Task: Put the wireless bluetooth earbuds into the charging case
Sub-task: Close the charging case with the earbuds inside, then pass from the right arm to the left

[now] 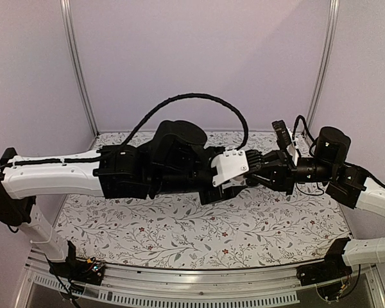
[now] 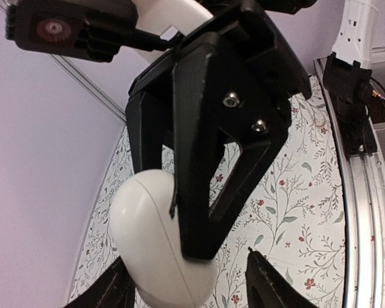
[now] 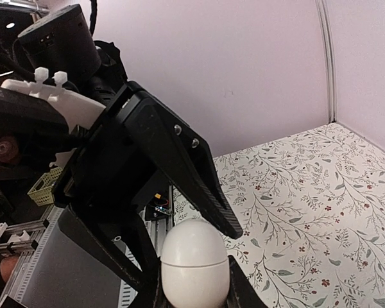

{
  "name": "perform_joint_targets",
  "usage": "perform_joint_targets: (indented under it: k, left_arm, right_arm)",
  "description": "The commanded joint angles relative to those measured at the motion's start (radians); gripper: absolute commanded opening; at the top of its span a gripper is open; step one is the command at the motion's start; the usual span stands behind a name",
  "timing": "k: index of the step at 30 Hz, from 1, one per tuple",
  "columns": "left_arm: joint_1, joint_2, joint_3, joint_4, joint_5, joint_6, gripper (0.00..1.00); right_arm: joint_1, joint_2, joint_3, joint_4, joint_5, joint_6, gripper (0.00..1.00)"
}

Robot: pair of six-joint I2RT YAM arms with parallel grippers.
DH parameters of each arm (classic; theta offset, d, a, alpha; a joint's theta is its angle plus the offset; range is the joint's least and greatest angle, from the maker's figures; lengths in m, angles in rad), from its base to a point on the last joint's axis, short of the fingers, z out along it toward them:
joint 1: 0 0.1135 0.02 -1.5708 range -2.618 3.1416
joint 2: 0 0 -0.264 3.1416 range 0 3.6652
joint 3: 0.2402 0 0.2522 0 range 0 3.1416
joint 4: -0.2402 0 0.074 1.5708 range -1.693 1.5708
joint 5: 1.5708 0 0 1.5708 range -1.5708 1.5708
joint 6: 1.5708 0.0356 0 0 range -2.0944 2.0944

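The charging case [image 3: 194, 256] is a white egg-shaped shell with its lid seam closed, held up in the air above the table. My right gripper [image 3: 194, 277] is shut on its lower half. In the left wrist view the case [image 2: 147, 231] hangs between the right gripper's black fingers [image 2: 199, 160]. My left gripper [image 2: 187, 256] is open, its fingertips either side of the case's end, the left one close to it. In the top view both grippers meet mid-table, the left [image 1: 240, 185] and the right [image 1: 256, 170], and they hide the case. No earbuds are in view.
A floral tablecloth [image 1: 179, 224] covers the table. An aluminium rail [image 1: 199, 273] runs along the near edge, with the arm bases at both ends. Lilac walls with metal corner posts [image 1: 77, 64] close the back and sides. A yellow-green basket [image 3: 45, 183] stands off the table.
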Motion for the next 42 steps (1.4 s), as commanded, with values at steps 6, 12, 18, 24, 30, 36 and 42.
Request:
perform_joint_targets:
  k: [6,12,18,24,30,36,42]
  left_arm:
    - [-0.013,-0.095,-0.118,0.131,-0.065,0.021,0.59]
    - [-0.012,-0.032,-0.088,0.138,-0.139,0.043,0.61]
    - [-0.011,0.024,-0.053,0.141,-0.18,0.053,0.61]
    - [0.011,0.077,-0.019,0.146,-0.213,0.038,0.54]
    - [0.027,0.09,-0.03,0.168,-0.231,0.025,0.38]
    - [0.043,0.092,-0.047,0.184,-0.221,0.004,0.31]
    - [0.104,0.082,-0.094,0.174,-0.094,-0.077,0.27]
  right_arm:
    - [-0.003,0.016,-0.015,0.034,0.096,0.045,0.0]
    - [-0.001,0.029,-0.019,0.048,0.113,0.097,0.0]
    - [-0.002,0.038,-0.026,0.059,0.117,0.13,0.0]
    - [-0.001,0.064,-0.048,0.084,0.125,0.173,0.0]
    - [-0.001,0.063,-0.062,0.087,0.142,0.195,0.0]
    - [-0.003,0.076,-0.073,0.098,0.15,0.219,0.23]
    - [-0.039,0.069,-0.093,0.093,0.203,0.23,0.69]
